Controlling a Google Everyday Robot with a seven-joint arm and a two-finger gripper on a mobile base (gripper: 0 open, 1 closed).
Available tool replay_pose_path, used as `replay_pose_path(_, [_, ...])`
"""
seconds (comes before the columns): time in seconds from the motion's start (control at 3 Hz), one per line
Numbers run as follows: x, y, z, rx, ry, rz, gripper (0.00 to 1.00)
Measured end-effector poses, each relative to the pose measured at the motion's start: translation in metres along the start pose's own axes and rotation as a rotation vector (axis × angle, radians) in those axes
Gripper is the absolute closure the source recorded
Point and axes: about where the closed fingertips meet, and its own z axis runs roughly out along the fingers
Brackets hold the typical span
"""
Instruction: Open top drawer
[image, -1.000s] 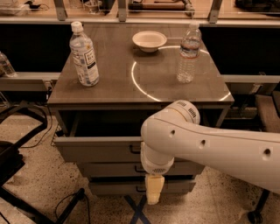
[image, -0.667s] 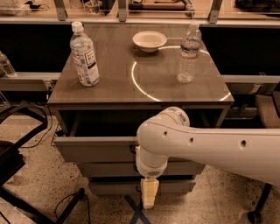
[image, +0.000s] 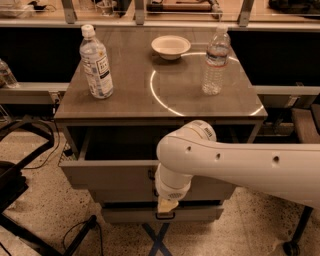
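Observation:
The top drawer (image: 107, 176) of the grey cabinet stands pulled out a short way, its tall flat front panel facing me and its dark inside (image: 120, 145) showing under the tabletop. Its handle is mostly hidden behind my arm; only a dark bit shows at the arm's left edge (image: 150, 174). My gripper (image: 167, 204) hangs from the white arm (image: 235, 162) just in front of the drawer's lower edge, pointing down, its cream tip above the small handle of the lower drawer (image: 165, 216).
On the cabinet top (image: 130, 95) stand a labelled water bottle (image: 96, 62) at the left, a clear bottle (image: 216, 60) at the right and a white bowl (image: 171, 46) at the back. Black cables and a frame (image: 20, 165) lie at the left; a blue floor mark (image: 159, 240) is below.
My arm and gripper have shifted left and a little down in front of the drawer. The drawer is pulled out a little further than before.

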Motion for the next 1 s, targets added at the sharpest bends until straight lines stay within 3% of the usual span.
replay_pose_path(0.67, [-0.0011, 0.0024, -0.0087, 0.0, 0.0, 0.0, 0.99])
replay_pose_path(1.0, [-0.0011, 0.0022, -0.0089, 0.0, 0.0, 0.0, 1.0])
